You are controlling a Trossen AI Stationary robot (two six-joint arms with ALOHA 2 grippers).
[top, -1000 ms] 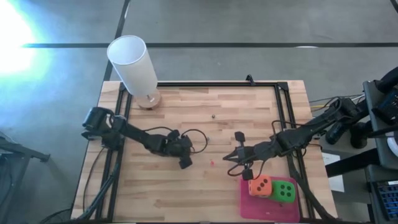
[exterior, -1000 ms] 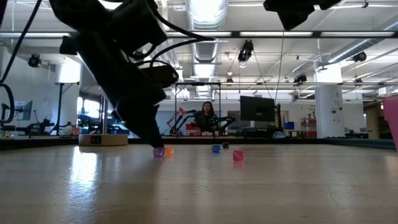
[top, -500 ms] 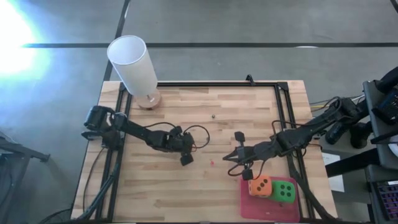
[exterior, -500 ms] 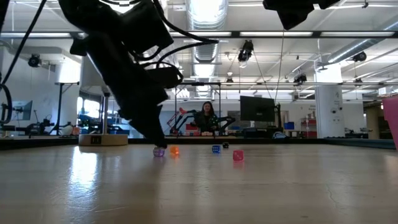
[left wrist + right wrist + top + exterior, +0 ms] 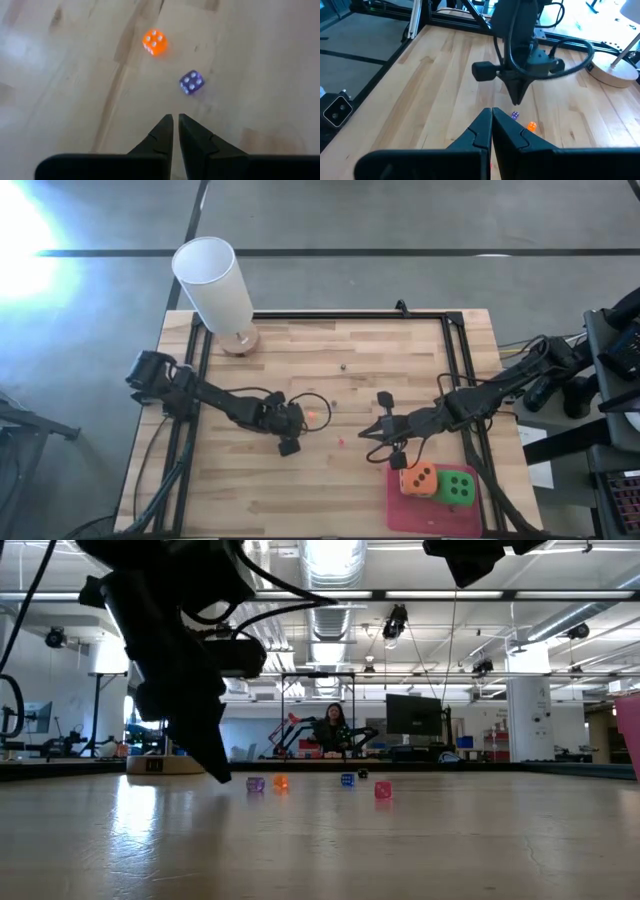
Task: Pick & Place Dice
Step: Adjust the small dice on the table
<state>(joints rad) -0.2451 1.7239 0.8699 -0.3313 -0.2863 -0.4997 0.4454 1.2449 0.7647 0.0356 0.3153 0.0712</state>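
Observation:
An orange die (image 5: 418, 478) and a bright green die (image 5: 458, 487) rest side by side on the pink mat (image 5: 432, 516) at the table's near right. My left gripper (image 5: 288, 446) is shut and points down near the table's middle, just short of a tiny purple die (image 5: 191, 82) and a tiny orange die (image 5: 154, 42) that lie on the wood. It touches neither. My right gripper (image 5: 368, 433) hangs shut above the table, on the far side of the mat, holding nothing.
A tall white cylinder (image 5: 213, 285) on a round wooden base stands at the far left corner. A tiny blue die (image 5: 347, 780) and a tiny pink die (image 5: 383, 790) lie on the wood farther right. A black frame (image 5: 350, 316) edges the tabletop.
My left gripper has drawn back from the tiny purple die toward the table's left and near edges, rising a little and staying shut. The tiny orange die has slid a short way right, away from the purple one.

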